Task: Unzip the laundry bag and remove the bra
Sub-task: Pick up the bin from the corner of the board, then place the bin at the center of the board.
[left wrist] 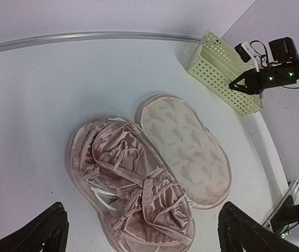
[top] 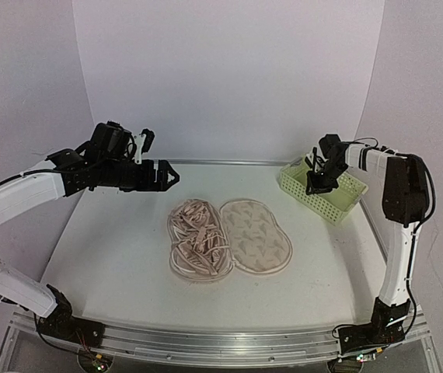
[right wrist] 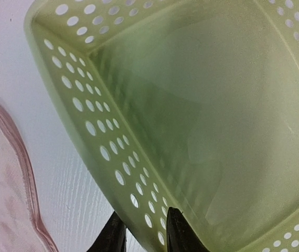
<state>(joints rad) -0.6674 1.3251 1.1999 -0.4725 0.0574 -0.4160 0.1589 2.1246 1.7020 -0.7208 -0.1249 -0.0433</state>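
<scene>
The laundry bag (top: 256,237) lies unzipped and spread open in the middle of the table, its printed beige flap (left wrist: 186,147) folded out to the right. The bra (top: 198,237) looks pinkish and satin with lace and thin straps, and lies bunched in the bag's left half (left wrist: 134,178). My left gripper (top: 173,177) is open and empty, held in the air behind and left of the bag; its fingers frame the bag in the left wrist view (left wrist: 143,206). My right gripper (top: 315,185) is at the pale-green basket (top: 338,203), closing on its left wall (right wrist: 144,212).
The basket (left wrist: 212,73) stands at the back right near the table's edge, and its inside (right wrist: 217,105) holds nothing. The bag's pink rim (right wrist: 2,173) lies just left of it. White walls close in the back and sides.
</scene>
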